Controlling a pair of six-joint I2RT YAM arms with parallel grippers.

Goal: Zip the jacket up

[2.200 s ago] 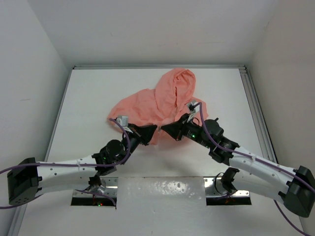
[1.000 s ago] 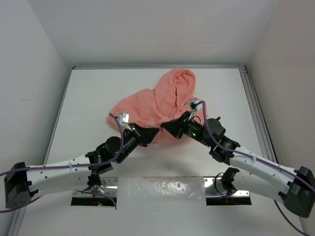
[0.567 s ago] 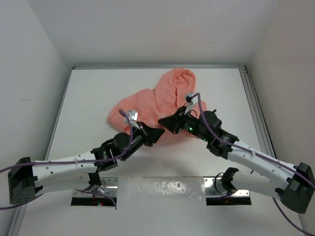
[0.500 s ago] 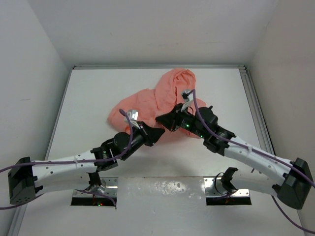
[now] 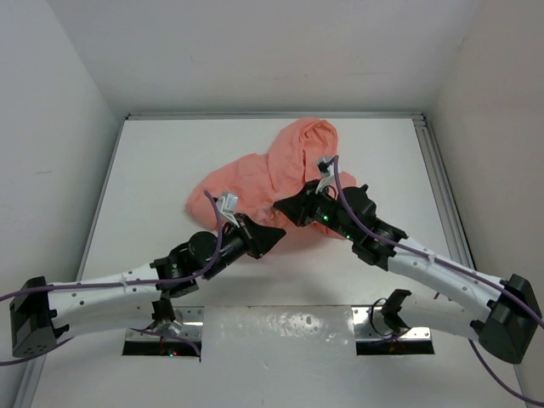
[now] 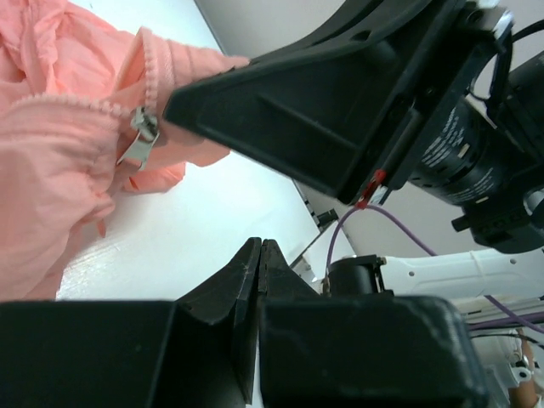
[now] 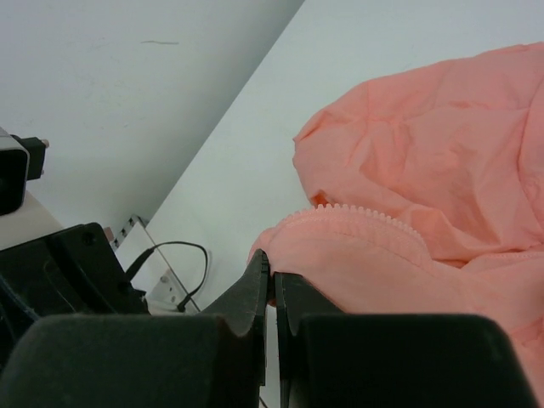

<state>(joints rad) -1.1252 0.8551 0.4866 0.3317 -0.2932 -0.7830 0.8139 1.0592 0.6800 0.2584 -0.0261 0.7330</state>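
The salmon-pink jacket (image 5: 252, 182) lies crumpled mid-table, hood (image 5: 311, 139) towards the back. My right gripper (image 5: 276, 207) is shut on the jacket's near edge and holds it raised high. In the right wrist view the jaws (image 7: 272, 262) pinch the pink hem just below a row of zipper teeth (image 7: 361, 213). My left gripper (image 5: 280, 237) is shut and empty, just in front of the jacket and below the right gripper. In the left wrist view its tips (image 6: 260, 245) are off the fabric; the metal zipper pull (image 6: 140, 142) hangs beside the right gripper's fingers (image 6: 314, 110).
White walls close in the table on the left, back and right. A metal rail (image 5: 442, 189) runs along the right edge. A shiny plate (image 5: 280, 325) sits between the arm bases. A black cable (image 7: 170, 253) lies by the near edge.
My right gripper has moved slightly towards the back with the jacket's edge in it. My left gripper has slid right to sit just below it, still shut.
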